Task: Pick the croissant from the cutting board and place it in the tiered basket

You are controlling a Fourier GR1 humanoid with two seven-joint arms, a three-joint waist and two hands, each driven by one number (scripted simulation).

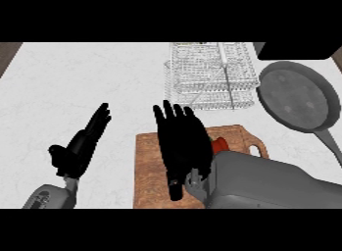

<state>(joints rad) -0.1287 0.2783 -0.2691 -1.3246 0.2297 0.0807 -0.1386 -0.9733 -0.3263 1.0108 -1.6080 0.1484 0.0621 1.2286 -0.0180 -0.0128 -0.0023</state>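
Observation:
A wooden cutting board (148, 169) lies on the white counter near the front. My right hand (181, 144) hovers over its middle, open, with straight fingers pointing away from me and hiding most of the board's top. A small reddish piece (220, 145) peeks out at the hand's right edge; I cannot tell whether it is the croissant. The wire tiered basket (213, 73) stands behind the board, just beyond my fingertips. My left hand (83, 144) rests open on the left, off the board, fingers up.
A grey frying pan (300, 98) sits right of the basket, its handle running toward the front right. A dark block (296, 49) shows at the back right corner. Brown floor borders the counter's left edge.

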